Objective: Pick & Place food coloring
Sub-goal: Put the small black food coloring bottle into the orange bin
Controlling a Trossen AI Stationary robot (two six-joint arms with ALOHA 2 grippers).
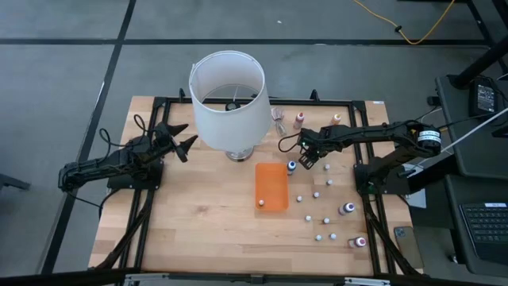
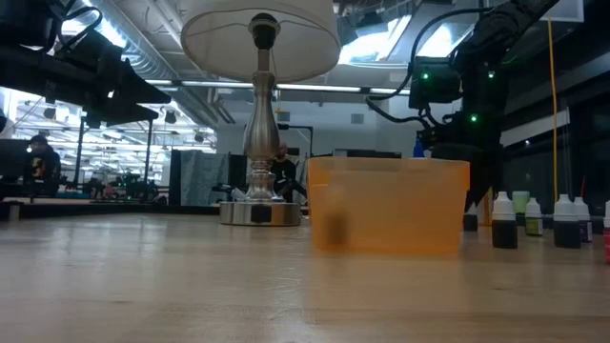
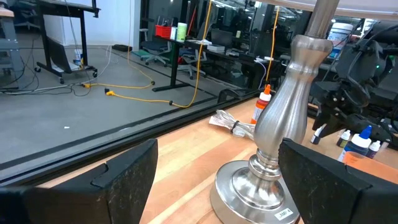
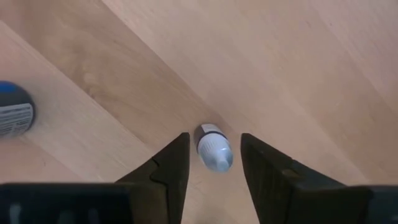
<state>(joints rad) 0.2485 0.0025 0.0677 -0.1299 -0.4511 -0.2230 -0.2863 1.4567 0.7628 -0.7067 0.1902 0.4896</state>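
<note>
Table (image 1: 198, 230): wooden top, seen from above. Lamp (image 1: 228, 99): white shade, metal base, toward the far edge. Tray (image 1: 271, 187): deep, orange, at centre, with one small bottle near its near edge. Left gripper (image 1: 184, 143): parked beside the lamp base, fingers spread wide, holding nothing. Right gripper (image 4: 214, 163): lowered over the table just right of the tray's far corner, fingers part open with a narrow gap, straddling a small white-capped bottle (image 4: 213, 148) without visibly touching it. Blue-capped bottle (image 1: 291, 166): just beside the tray's far right corner, near the right gripper. Remaining bottles (image 1: 327, 220): scattered right of the tray, apart from one another; a few more (image 1: 299, 119) along the far edge.

Risk, judged from this pose: bottle sits slightly off-centre between the fingers, so one finger likely meets it first and tips or rolls it away. Smooth rounded cap likely to slip from a shallow pinch. Neighbouring blue-capped bottle close enough to be knocked over on lifting or swinging toward the tray.
</note>
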